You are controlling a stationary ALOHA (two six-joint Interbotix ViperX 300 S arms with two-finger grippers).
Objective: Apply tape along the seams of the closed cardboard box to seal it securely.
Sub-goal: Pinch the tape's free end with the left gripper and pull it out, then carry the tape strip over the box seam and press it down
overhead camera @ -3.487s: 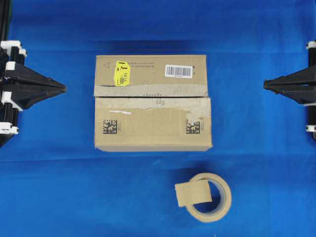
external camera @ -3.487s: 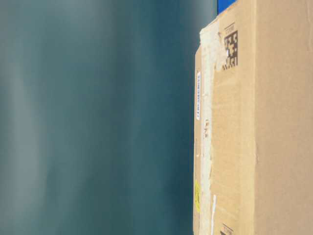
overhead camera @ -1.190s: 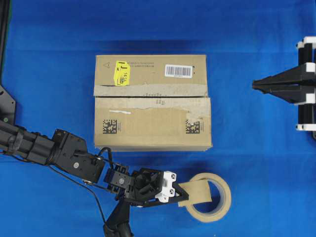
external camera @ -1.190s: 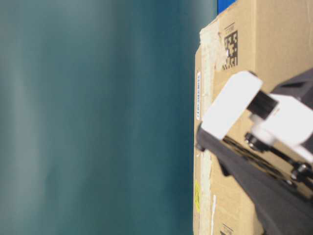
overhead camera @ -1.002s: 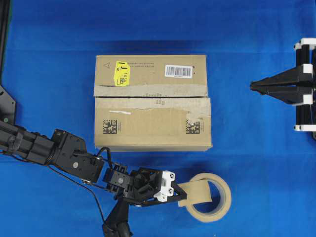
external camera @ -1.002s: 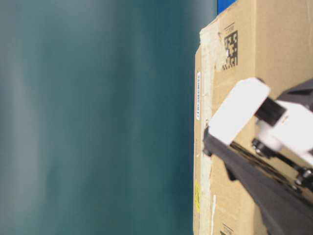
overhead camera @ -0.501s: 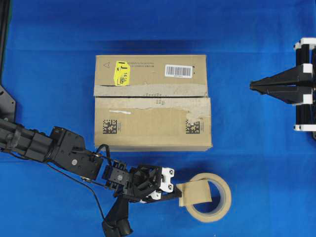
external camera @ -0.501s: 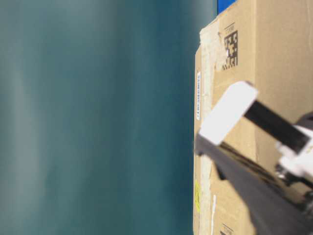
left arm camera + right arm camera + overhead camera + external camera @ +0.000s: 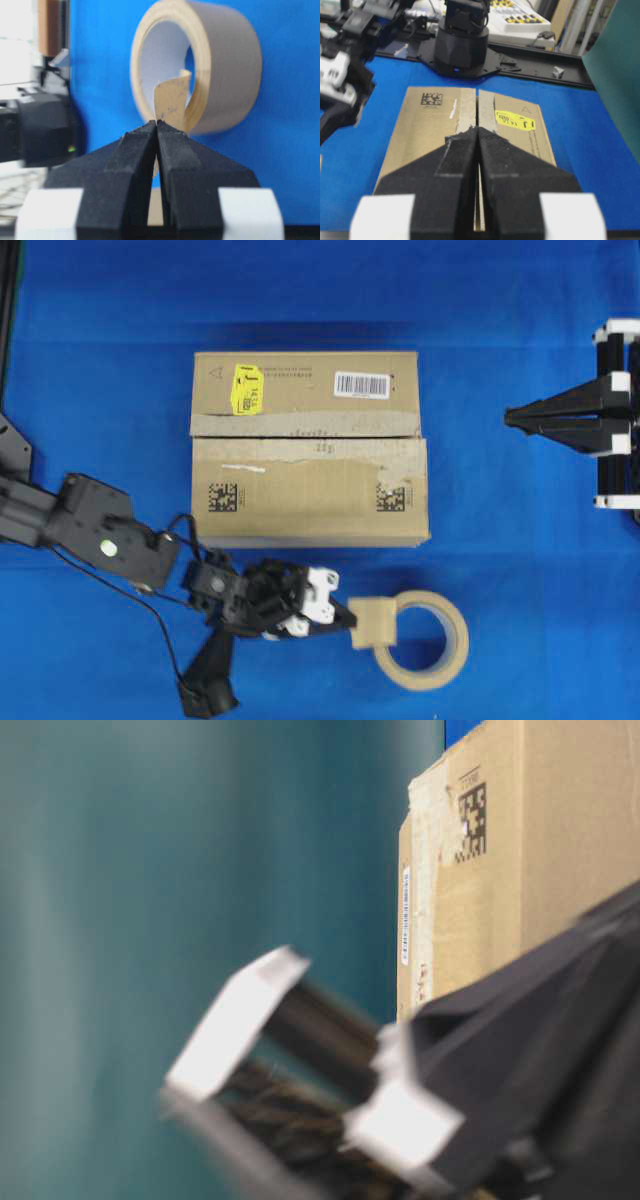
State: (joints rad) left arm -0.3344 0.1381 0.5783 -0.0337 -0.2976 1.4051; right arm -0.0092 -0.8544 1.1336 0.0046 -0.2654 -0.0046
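Left gripper (image 9: 347,619) has its jaws pinching the tape (image 9: 371,623), right by the roll (image 9: 425,640) at 5 o'clock from the box (image 9: 308,448). Right gripper (image 9: 510,418), jaws pressed together, sits at 3 o'clock.

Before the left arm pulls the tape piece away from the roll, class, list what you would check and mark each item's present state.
1. Left gripper shut on the tape: ok.
2. Tape fully free of the tape roll: cannot tell; the wrist view shows it curling up against the roll.
3. Tape roll held down: not ok; nothing grips it.
4. Right gripper shut, beside the cardboard box: ok.
5. Seams uncovered, flaps closed: ok.
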